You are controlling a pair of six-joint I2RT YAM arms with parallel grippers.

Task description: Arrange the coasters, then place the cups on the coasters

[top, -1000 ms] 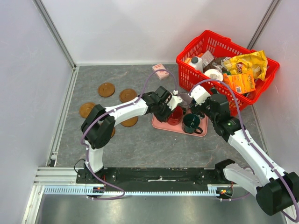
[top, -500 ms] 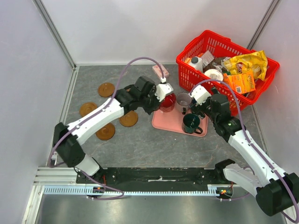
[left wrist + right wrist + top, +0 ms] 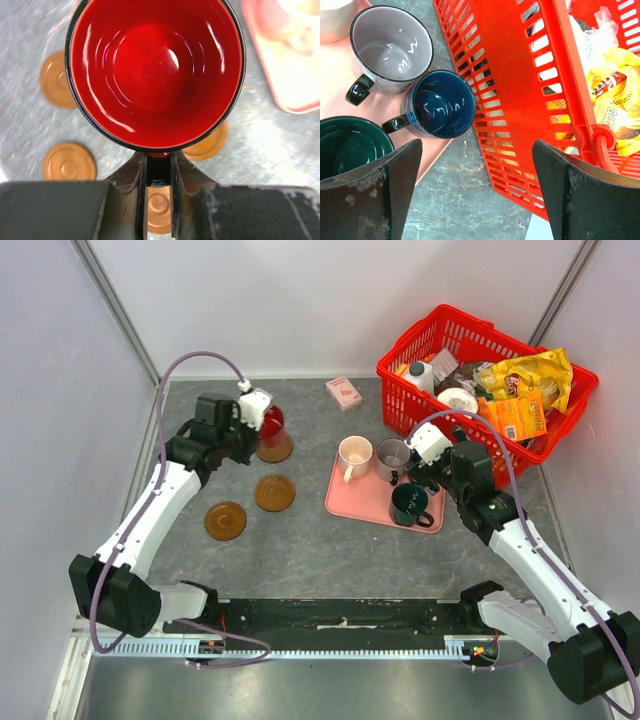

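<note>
My left gripper [image 3: 260, 418] is shut on the handle of the red cup [image 3: 155, 70], holding it upright over a brown coaster [image 3: 281, 452] at the back left. Two more coasters [image 3: 274, 493] [image 3: 226, 520] lie nearer. In the left wrist view several coasters [image 3: 69, 161] ring the cup. The cream cup [image 3: 353, 453], grey cup [image 3: 390, 47] and dark green cup [image 3: 410, 503] stand on the pink tray [image 3: 375, 508]. The navy cup [image 3: 442, 102] stands at its edge. My right gripper [image 3: 477, 195] hangs open between the tray and the basket, holding nothing.
A red basket [image 3: 500, 445] full of packaged goods stands at the back right, close beside my right gripper. A small pink box [image 3: 343, 392] lies near the back wall. Metal rails run along the left and near edges.
My left arm lifted the red cup off the tray and swung it left and back, over the coaster. This uncovered the cream cup. The right arm has not moved.
</note>
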